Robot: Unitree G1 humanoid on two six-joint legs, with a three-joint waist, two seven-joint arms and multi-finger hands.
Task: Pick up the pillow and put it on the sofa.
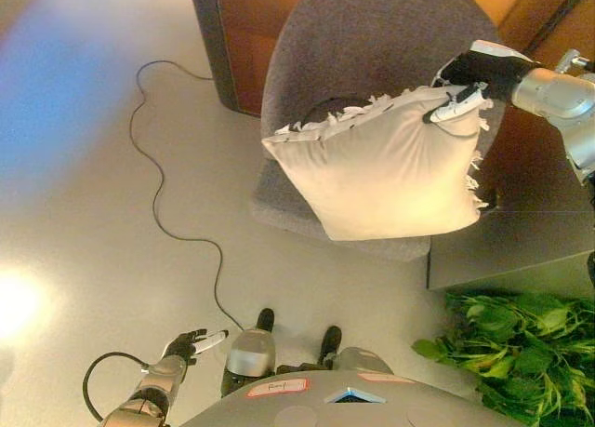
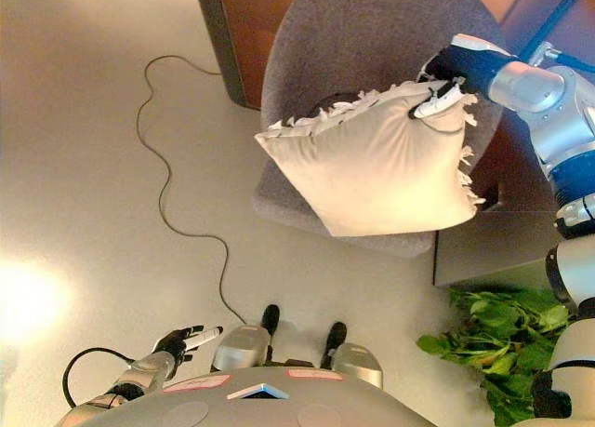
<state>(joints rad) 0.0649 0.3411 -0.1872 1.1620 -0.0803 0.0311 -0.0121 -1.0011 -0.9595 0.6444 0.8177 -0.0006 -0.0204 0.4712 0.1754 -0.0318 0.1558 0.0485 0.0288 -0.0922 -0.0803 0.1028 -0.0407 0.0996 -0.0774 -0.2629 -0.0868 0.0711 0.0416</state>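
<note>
Pale glossy floor, w/ grey fabric round-backed chair against wood panel; leafy plant lower right. You have the cream fringed pillow pinched at its top corner by right hand, hanging over the seat. Left hand low, fingers spread.

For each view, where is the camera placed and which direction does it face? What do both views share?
Left eye view: on the head, facing down at the floor and grey chair; right hand grips the pillow, left hand low, fingers spread.
Right eye view: same head, slightly to the side, same downward look; more of the right arm shows.
Shared: pillow, chair, plant, both hands.
</note>
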